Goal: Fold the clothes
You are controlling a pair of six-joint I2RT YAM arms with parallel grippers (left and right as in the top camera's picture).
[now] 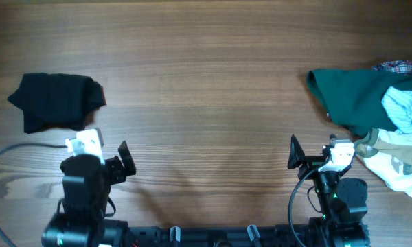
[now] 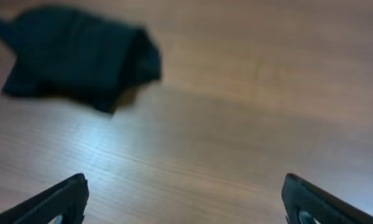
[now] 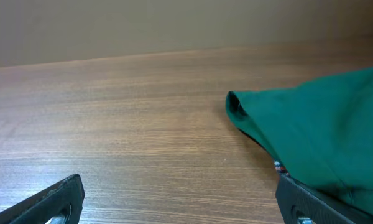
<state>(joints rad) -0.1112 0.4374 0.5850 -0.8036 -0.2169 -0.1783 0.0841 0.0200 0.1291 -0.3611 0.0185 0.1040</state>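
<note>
Overhead, the black polo shirt lies toward the left edge of the worktop, about midway between its near and far edges. It is a compact, roughly squared bundle, lumpy at its right end, and no collar or logo shows. In the left wrist view the shirt sits ahead and to the left of the left jaws, which stand wide apart, empty and clear of the cloth. The right jaws, near the right end of the near edge, are equally wide apart and hold nothing.

If the bundle needs squaring, I judge it best to pinch one outer corner low, taking all layers, and smooth toward the lumpy end.

The worktop's middle is bare, giving ample room. The right edge is crowded by a dark green garment under a pale blue one. The green hem lies near the right jaws, a likely snag.
</note>
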